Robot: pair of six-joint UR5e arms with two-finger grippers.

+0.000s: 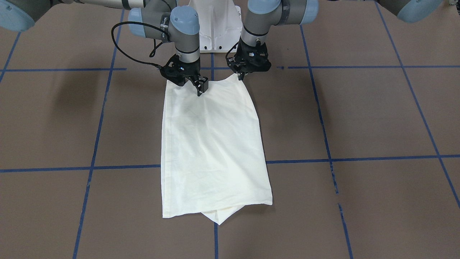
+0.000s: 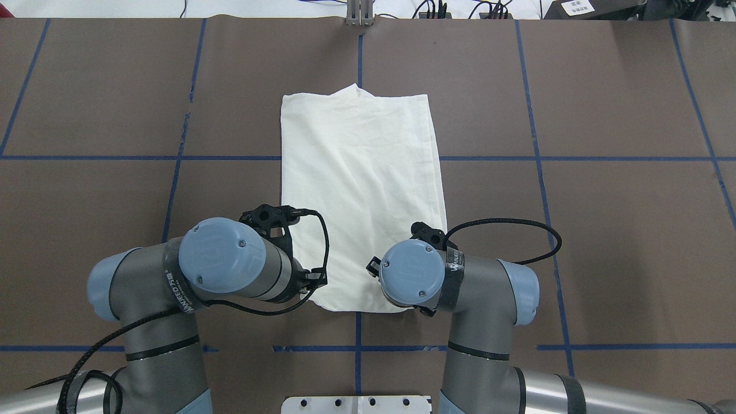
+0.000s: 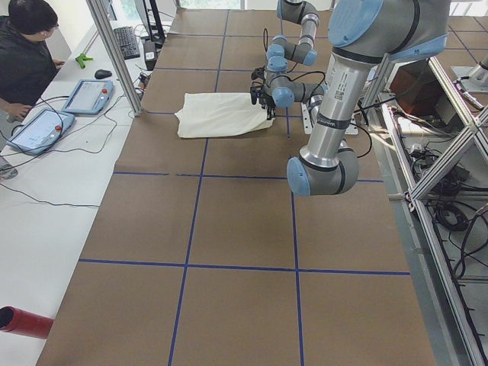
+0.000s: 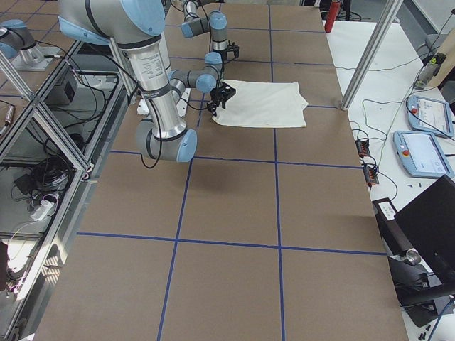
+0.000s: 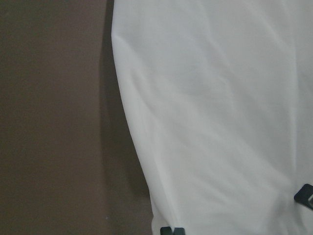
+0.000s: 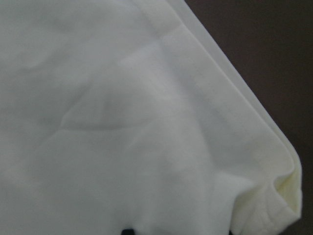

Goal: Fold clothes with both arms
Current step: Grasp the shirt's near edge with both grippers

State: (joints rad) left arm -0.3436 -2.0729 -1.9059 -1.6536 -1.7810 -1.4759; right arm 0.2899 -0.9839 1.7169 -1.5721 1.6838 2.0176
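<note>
- Lying plain side up on the brown bench (image 2: 575,230), the cream shirt (image 2: 362,172) is folded into a long rectangle. In the overhead view it runs from the centre toward 12 o'clock.
- A small folded tip pokes out past its 12 o'clock edge.
- Both tools sit at the shirt's 6 o'clock edge, nearest the robot.
- The left tool (image 1: 241,76) is at the 7 o'clock corner. In its wrist view two black fingertips (image 5: 168,230) show close together at the cloth's edge, so the jaws seem shut and pinching it.
- The right tool (image 1: 200,88) is down on the cloth near the 5 o'clock corner, which looks bunched up in its wrist view. It is partly open, not gripping the fabric.
- A black strap (image 2: 454,265) on the right arm (image 2: 414,273) carries white lettering starting "WANL"; the left arm (image 2: 230,264) has a matching one.
- Blue tape lines (image 2: 575,157) grid the bench.
</note>
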